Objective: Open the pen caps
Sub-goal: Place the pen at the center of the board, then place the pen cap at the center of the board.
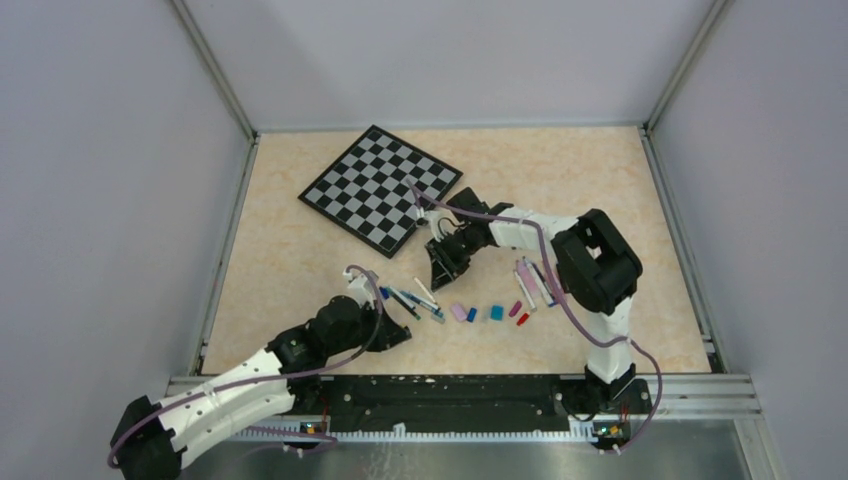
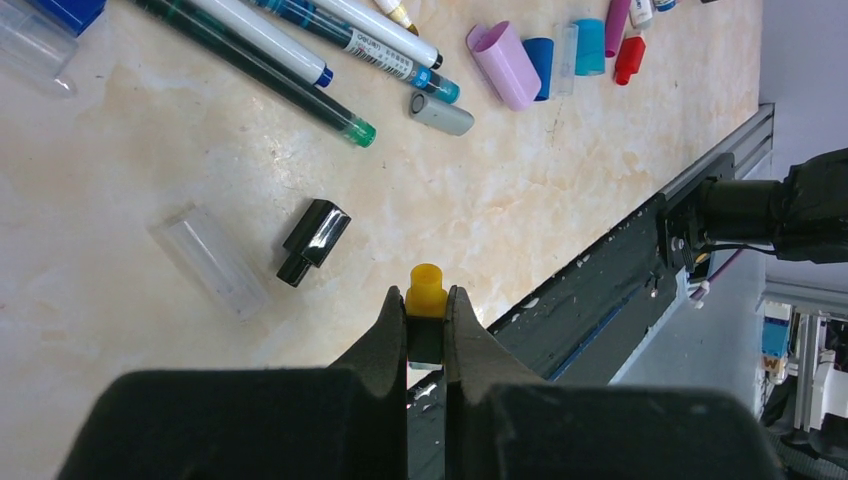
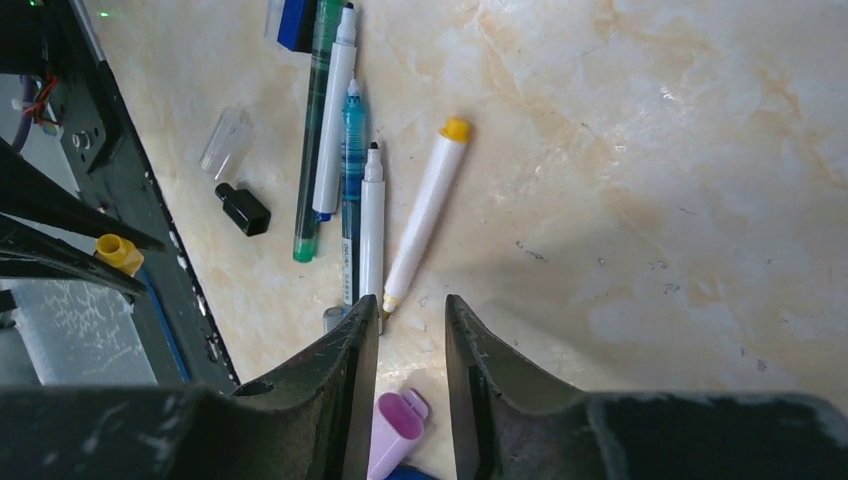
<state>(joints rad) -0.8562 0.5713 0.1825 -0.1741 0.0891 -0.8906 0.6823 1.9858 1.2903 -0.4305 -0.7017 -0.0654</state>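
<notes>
My left gripper is shut on a yellow pen cap with a dark lower part, just above the table's near edge; it also shows in the right wrist view. My right gripper is open with nothing between its fingers, over the table. A white pen with a yellow end lies just ahead of it, uncapped at its near tip. Beside it lie several uncapped pens. Loose caps lie about: pink, blue, teal, red, grey, black and clear.
A checkered board lies at the back left of the table. More pens lie by the right arm. The black rail runs along the table's near edge, right behind my left gripper.
</notes>
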